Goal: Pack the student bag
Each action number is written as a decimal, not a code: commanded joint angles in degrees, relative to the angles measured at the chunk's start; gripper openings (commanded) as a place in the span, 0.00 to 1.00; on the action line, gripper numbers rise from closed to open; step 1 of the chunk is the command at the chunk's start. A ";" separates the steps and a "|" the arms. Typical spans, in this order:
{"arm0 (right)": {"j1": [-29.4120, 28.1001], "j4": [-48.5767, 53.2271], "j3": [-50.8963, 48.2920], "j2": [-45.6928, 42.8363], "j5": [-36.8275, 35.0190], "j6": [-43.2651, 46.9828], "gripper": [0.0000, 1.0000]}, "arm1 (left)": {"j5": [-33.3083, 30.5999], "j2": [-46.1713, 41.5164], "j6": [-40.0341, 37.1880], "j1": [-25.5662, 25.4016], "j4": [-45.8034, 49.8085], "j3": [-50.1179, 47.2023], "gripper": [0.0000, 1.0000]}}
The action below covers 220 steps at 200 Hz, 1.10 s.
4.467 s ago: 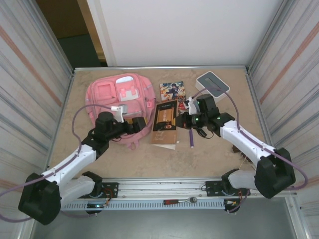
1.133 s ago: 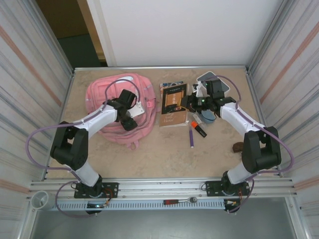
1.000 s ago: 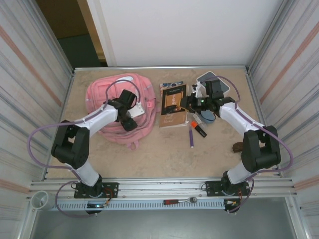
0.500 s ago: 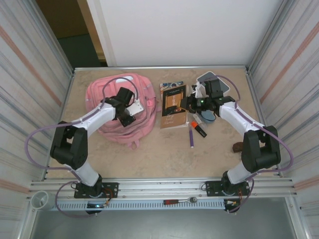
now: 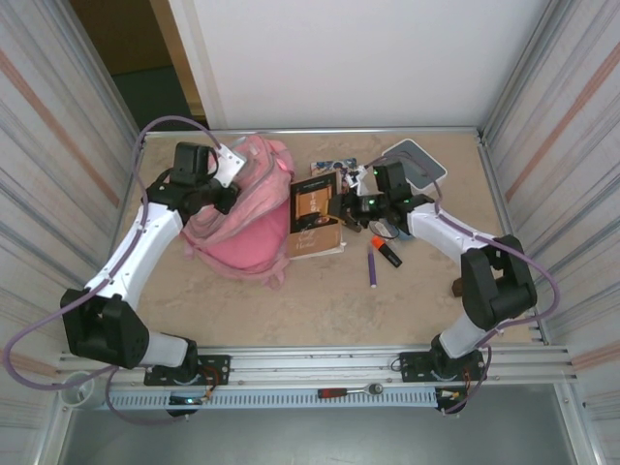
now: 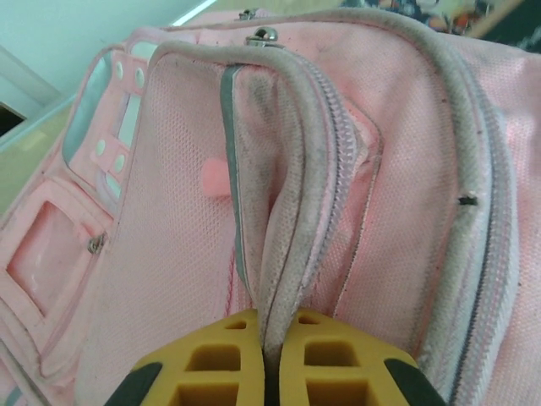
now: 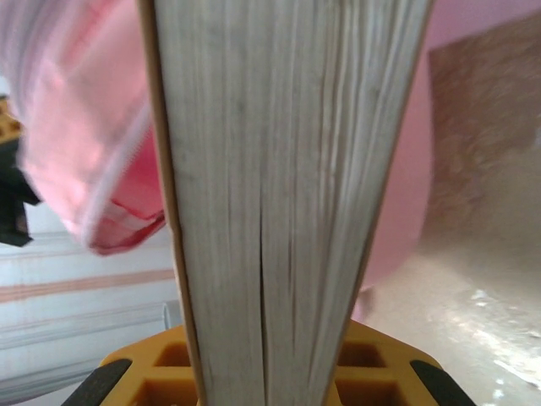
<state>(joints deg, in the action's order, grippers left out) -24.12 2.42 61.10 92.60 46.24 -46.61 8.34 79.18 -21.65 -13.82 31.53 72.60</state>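
Observation:
The pink student bag (image 5: 242, 218) lies bunched at the back left, its top pulled up. My left gripper (image 5: 229, 198) is shut on the bag's zip-edged opening rim; in the left wrist view the yellow fingers (image 6: 228, 355) pinch that grey-pink rim, with the bag (image 6: 169, 211) spread beyond my left gripper (image 6: 275, 330). My right gripper (image 5: 336, 206) is shut on a brown-and-cream book (image 5: 312, 208) held right beside the bag. In the right wrist view the book's page edge (image 7: 270, 169) stands between the fingers of my right gripper (image 7: 266, 359), with the pink bag (image 7: 84, 152) behind it.
A comic book (image 5: 334, 167) and a white-and-grey box (image 5: 417, 160) lie at the back. An orange marker (image 5: 387, 253) and a purple pen (image 5: 371, 270) lie right of the book. A small brown object (image 5: 459, 286) sits near the right wall.
My left gripper shut on the bag's opening rim and pulled it up and to the back left, bunching the bag. My right gripper carried the book left to the bag.

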 commanded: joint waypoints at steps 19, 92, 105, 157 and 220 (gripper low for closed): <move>-4.87 -6.80 3.14 3.51 -3.61 -8.01 0.02 | 6.20 -1.19 5.53 1.14 -3.45 6.57 0.00; -16.35 -30.72 7.33 15.24 -29.80 -24.18 0.01 | 12.44 0.77 7.06 2.74 -0.86 9.81 0.00; -18.15 -33.69 9.96 18.54 -35.02 -25.70 0.01 | 12.80 1.13 7.23 2.75 -0.42 10.14 0.00; -22.83 -38.94 24.17 33.48 -51.33 -30.69 0.05 | 14.34 1.41 8.03 2.77 -0.68 9.67 0.00; -25.06 -37.33 33.99 42.29 -61.35 -25.89 0.47 | 14.89 2.54 9.26 3.01 -0.50 10.37 0.00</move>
<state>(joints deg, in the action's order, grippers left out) -48.66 -32.08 92.66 135.39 -9.06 -75.37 19.62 82.26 -13.63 -11.20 35.40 79.37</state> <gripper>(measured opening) 0.413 0.088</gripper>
